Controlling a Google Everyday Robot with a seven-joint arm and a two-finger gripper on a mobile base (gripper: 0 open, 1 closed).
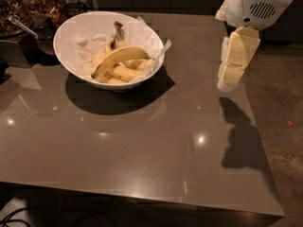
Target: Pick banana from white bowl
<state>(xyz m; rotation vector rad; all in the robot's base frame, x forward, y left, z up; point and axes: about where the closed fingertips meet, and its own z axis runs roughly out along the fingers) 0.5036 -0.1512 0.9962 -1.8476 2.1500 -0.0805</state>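
The white bowl [71, 56] stands at the back left of the grey table, lined with crumpled white paper. The banana [120, 58], long, curved and yellow with a greenish end, lies across the top of paler, shorter bananas [124, 73] inside it. My gripper [226, 84] hangs from the white arm at the right, above the table's right side, well apart from the bowl and pointing down. It holds nothing that I can see.
The glossy grey table [142, 145] runs to a front edge and a right edge, with floor beyond on the right. Dark containers and a jar [28, 8] with a spoon stand at the back left, behind the bowl.
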